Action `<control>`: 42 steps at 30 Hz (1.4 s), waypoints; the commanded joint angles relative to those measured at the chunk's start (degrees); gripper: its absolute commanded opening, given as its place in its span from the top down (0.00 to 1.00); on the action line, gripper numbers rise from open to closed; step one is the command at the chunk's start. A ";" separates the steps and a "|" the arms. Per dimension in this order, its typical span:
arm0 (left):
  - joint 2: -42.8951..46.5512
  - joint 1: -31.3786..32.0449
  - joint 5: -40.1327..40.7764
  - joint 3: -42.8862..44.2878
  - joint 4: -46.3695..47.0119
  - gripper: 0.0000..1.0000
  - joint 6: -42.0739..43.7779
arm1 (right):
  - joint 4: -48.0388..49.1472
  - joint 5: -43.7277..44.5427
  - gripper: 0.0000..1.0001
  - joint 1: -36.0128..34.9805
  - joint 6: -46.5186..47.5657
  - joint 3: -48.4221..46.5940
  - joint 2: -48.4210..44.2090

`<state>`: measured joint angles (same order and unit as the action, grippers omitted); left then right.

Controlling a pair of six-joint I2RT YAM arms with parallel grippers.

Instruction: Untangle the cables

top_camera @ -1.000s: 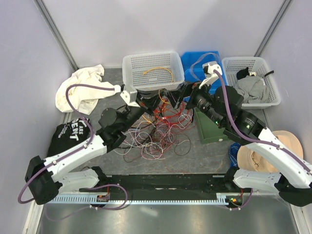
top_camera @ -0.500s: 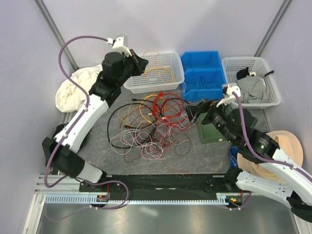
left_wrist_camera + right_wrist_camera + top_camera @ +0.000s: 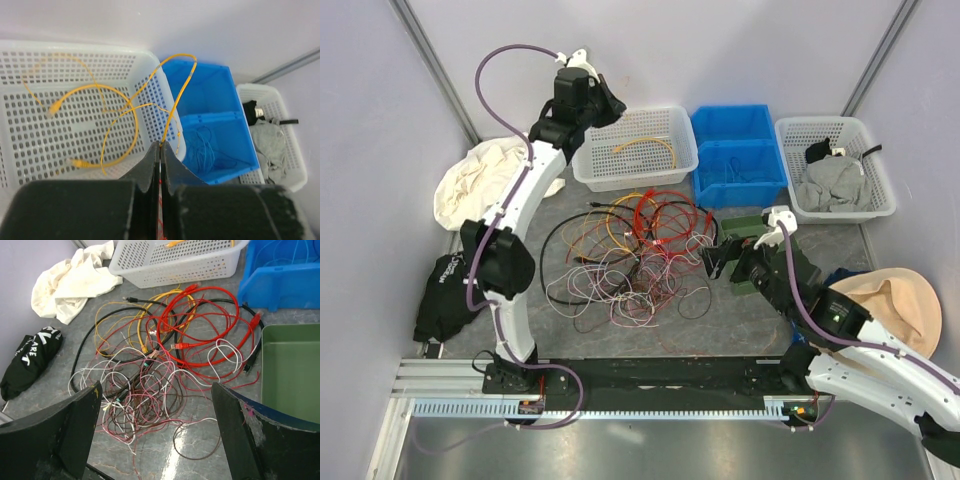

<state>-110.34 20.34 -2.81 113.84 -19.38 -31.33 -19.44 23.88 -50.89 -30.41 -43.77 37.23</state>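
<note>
Cables (image 3: 640,260) tangled; left end effector (image 3: 160,146) apparently pinching yellow cable (image 3: 176,105).

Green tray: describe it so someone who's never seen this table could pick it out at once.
Find the blue bin at the back of the table, flanked by white mesh baskets. Come toward the near edge from it: the green tray sits just in front, right of the cable tangle. It is the only dark green, solid-walled, shallow container; its neighbours are blue or white mesh.
</note>
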 commanded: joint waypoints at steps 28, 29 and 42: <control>25.51 11.45 23.98 -38.91 3.46 0.00 -1.10 | 6.96 1.43 0.02 -0.17 -0.17 9.84 -2.25; 26.31 12.78 24.86 -40.61 3.21 0.01 -1.19 | 6.70 1.26 0.02 -0.17 -0.17 9.84 -2.95; 33.35 13.24 35.15 -60.40 -2.95 0.01 -16.03 | 2.48 1.08 0.02 -0.26 -2.63 12.21 -9.54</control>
<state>-81.45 34.50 25.34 54.76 -22.09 -41.65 -15.73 24.69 -50.89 -31.66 -32.75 29.98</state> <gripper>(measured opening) 0.993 0.978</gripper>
